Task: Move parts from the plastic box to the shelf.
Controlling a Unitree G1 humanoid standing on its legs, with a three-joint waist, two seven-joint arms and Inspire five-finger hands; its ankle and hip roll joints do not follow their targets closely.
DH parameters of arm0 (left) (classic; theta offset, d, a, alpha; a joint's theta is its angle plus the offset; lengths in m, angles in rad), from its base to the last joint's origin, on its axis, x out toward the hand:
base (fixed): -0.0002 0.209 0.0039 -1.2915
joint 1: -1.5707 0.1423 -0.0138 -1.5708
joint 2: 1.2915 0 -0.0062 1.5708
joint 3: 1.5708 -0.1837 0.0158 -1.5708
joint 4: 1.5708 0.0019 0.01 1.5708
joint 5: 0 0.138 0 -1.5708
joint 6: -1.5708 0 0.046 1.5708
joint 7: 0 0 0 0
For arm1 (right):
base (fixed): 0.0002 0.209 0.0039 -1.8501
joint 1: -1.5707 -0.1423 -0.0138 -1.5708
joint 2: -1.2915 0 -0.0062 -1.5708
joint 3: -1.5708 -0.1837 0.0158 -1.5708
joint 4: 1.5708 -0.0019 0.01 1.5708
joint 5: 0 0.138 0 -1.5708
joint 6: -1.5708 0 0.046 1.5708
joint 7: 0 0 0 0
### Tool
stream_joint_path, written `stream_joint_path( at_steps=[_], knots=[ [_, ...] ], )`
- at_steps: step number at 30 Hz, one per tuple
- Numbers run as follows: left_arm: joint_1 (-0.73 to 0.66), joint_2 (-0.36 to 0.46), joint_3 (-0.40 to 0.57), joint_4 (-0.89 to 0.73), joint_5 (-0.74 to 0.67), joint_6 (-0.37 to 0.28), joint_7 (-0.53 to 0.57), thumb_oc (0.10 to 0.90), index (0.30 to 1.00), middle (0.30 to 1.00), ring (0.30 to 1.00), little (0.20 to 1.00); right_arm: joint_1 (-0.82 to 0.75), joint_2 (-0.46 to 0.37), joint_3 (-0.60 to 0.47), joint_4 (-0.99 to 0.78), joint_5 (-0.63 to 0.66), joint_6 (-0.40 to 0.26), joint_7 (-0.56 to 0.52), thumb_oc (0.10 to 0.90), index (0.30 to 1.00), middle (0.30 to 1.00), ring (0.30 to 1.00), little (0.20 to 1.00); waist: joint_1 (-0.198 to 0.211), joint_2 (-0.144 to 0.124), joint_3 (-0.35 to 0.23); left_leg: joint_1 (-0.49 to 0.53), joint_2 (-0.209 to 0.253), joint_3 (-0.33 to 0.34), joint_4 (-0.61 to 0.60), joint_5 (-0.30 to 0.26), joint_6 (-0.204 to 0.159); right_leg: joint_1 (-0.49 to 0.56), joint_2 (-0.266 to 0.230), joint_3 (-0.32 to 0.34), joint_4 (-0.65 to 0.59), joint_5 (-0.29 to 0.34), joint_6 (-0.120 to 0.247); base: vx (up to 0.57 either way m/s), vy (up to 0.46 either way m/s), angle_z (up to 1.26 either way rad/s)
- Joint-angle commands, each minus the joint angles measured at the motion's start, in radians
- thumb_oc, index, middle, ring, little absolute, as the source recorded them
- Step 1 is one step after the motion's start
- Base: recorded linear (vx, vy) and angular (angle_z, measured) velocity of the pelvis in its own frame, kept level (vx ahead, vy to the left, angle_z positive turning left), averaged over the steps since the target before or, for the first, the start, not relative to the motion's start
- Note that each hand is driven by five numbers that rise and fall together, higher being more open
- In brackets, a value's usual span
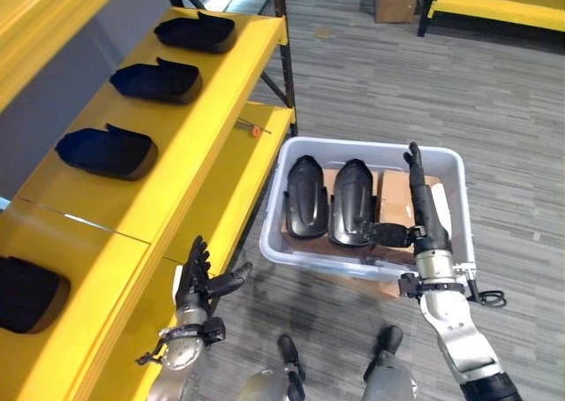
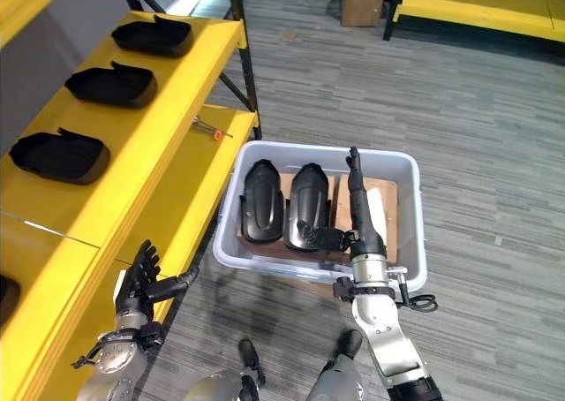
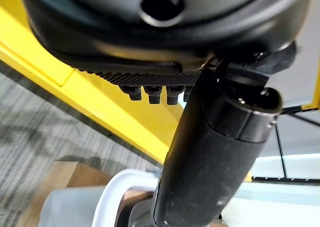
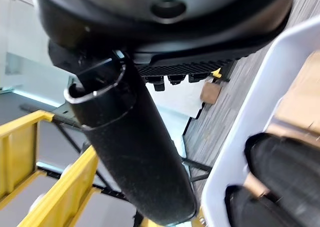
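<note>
Box (image 1: 281, 242) of white plastic holding two black parts (image 1: 306, 196), right hand (image 1: 422, 208) above it with fingers straight; left hand (image 1: 199, 282) spread beside yellow shelf (image 1: 203, 118)

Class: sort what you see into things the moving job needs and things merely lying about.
Job:
plastic box
two black parts in the box
black parts on the shelf
yellow shelf
right hand
left hand

Lying about:
cardboard box
small tool, orange-tipped

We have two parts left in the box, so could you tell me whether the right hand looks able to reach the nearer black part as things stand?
Probably yes. The right hand hangs open over the plastic box, its thumb beside the black part; nothing covers the part.
</note>
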Motion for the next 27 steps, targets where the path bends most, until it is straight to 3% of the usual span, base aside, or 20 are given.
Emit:
stream_joint_path(
  at_steps=[1,6,8,9,11,12,14,15,17,20,23,27],
  knots=[
    [0.013,0.023,0.026,-0.142,0.034,-0.074,0.015,0.900,1.000,1.000,1.000,1.000,-0.071,-0.021,-0.063,-0.106,-0.032,-0.066,-0.027,0.900,1.000,1.000,1.000,1.000,-0.005,-0.015,-0.040,0.055,0.029,-0.091,0.037,-0.135,-0.033,-0.097,0.037,0.010,0.088,-0.023,-0.024,0.13,-0.195,0.07],
    [-0.001,0.021,0.009,-0.141,0.023,-0.070,0.011,0.900,1.000,1.000,1.000,1.000,-0.050,-0.063,-0.090,-0.122,-0.036,-0.066,-0.027,0.900,1.000,1.000,1.000,1.000,-0.029,-0.006,-0.029,0.020,0.090,-0.094,0.111,-0.146,-0.073,-0.103,0.075,0.014,0.104,-0.073,-0.047,0.11,-0.240,-0.02],
    [-0.009,0.014,0.002,-0.139,0.017,-0.072,0.002,0.900,1.000,1.000,1.000,1.000,-0.053,-0.087,-0.095,-0.128,-0.032,-0.066,-0.026,0.900,1.000,1.000,1.000,1.000,-0.034,-0.005,-0.013,-0.038,0.110,-0.102,0.252,-0.178,-0.082,-0.098,0.085,0.011,0.105,-0.106,-0.072,0.05,-0.185,0.18],
    [-0.010,0.010,-0.001,-0.145,0.012,-0.078,0.004,0.900,1.000,1.000,1.000,1.000,-0.069,-0.108,-0.087,-0.134,-0.033,-0.068,-0.020,0.900,1.000,1.000,1.000,1.000,-0.025,-0.003,0.006,-0.075,0.095,-0.136,0.339,-0.168,-0.098,-0.100,0.092,0.018,0.108,-0.118,-0.084,0.02,-0.152,0.21],
    [-0.022,0.012,-0.017,-0.143,0.006,-0.081,0.004,0.900,1.000,1.000,1.000,1.000,-0.103,-0.134,-0.071,-0.131,-0.040,-0.073,-0.018,0.900,1.000,1.000,1.000,1.000,-0.001,-0.010,0.033,-0.143,0.046,-0.221,0.370,-0.133,-0.122,-0.111,0.104,0.029,0.111,-0.121,-0.094,0.02,-0.087,0.04],
    [-0.019,0.015,-0.016,-0.146,0.005,-0.078,0.000,0.900,1.000,1.000,1.000,1.000,-0.115,-0.140,-0.071,-0.128,-0.048,-0.072,-0.020,0.900,1.000,1.000,1.000,1.000,0.002,-0.017,0.032,-0.161,0.073,-0.225,0.316,-0.115,-0.117,-0.114,0.109,0.027,0.106,-0.122,-0.089,0.08,-0.007,-0.08],
    [0.019,0.026,0.001,-0.166,0.018,-0.071,-0.001,0.900,1.000,1.000,1.000,1.000,-0.136,-0.162,-0.073,-0.120,-0.076,-0.058,-0.030,0.900,1.000,1.000,1.000,1.000,0.021,-0.048,0.034,-0.167,0.237,-0.246,0.144,-0.019,-0.139,-0.114,0.089,0.053,0.085,-0.127,-0.050,0.20,0.170,-0.12],
    [0.024,0.029,0.008,-0.170,0.021,-0.069,0.002,0.900,1.000,1.000,1.000,1.000,-0.143,-0.168,-0.076,-0.113,-0.091,-0.050,-0.037,0.900,1.000,1.000,1.000,1.000,0.022,-0.052,0.035,-0.170,0.286,-0.239,0.098,0.034,-0.150,-0.121,0.073,0.055,0.086,-0.129,-0.040,0.10,0.167,-0.11],
    [0.036,0.026,0.014,-0.177,0.026,-0.064,0.001,0.900,1.000,1.000,1.000,1.000,-0.140,-0.176,-0.082,-0.112,-0.108,-0.042,-0.039,0.900,1.000,1.000,1.000,1.000,0.024,-0.047,0.043,-0.169,0.304,-0.225,0.064,0.083,-0.155,-0.134,0.062,0.050,0.094,-0.123,-0.036,0.04,0.139,-0.09],
    [0.021,0.026,0.023,-0.173,0.016,-0.073,0.007,0.900,1.000,1.000,1.000,1.000,-0.159,-0.174,-0.070,-0.118,-0.148,-0.028,-0.027,0.900,1.000,1.000,1.000,1.000,0.020,-0.029,0.064,-0.137,0.273,-0.164,0.071,0.027,-0.163,-0.168,0.051,0.077,0.128,-0.096,-0.021,0.07,0.230,-0.20],
    [-0.006,0.058,0.021,-0.171,0.037,-0.083,0.011,0.900,1.000,1.000,1.000,1.000,-0.170,-0.170,-0.066,-0.117,-0.164,-0.023,-0.022,0.900,1.000,1.000,1.000,1.000,0.021,-0.048,0.087,-0.154,0.227,-0.126,0.131,-0.021,-0.148,-0.182,0.020,0.092,0.125,-0.052,-0.009,0.04,0.210,-0.29],
    [-0.034,0.095,0.029,-0.176,0.059,-0.083,0.019,0.900,1.000,1.000,1.000,1.000,-0.178,-0.177,-0.075,-0.116,-0.201,-0.011,-0.029,0.900,1.000,1.000,1.000,1.000,0.024,-0.068,0.107,-0.194,0.200,-0.092,0.165,-0.047,-0.144,-0.185,-0.014,0.079,0.093,-0.019,0.005,0.05,0.147,-0.14]
  ],
)
